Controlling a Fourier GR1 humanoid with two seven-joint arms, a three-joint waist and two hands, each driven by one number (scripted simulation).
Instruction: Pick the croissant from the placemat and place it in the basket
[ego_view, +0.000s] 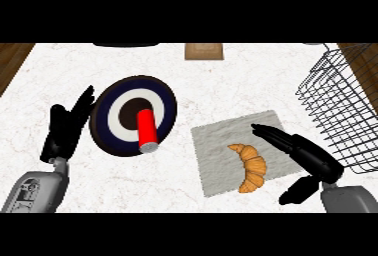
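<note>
Cut off: wire basket (341, 105), right edge.
Croissant (249, 167): curved, on grey placemat (221, 140).
Right hand (306, 156): fingers apart, beside croissant.
Left hand (68, 127): fingers straight.

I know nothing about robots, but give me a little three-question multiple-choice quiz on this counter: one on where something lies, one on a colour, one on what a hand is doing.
1. Where does the croissant lie?
A. in the basket
B. on the placemat
C. on the plate

2. What colour is the cylinder on the plate?
A. red
B. green
C. yellow

3. What is the right hand doing?
A. curled round the croissant
B. open beside the croissant
C. inside the basket

Answers: 1 B, it rests on the grey placemat, left of the wire basket. 2 A, its body is red with a grey end. 3 B, its fingers are straight and nothing is held.
</note>
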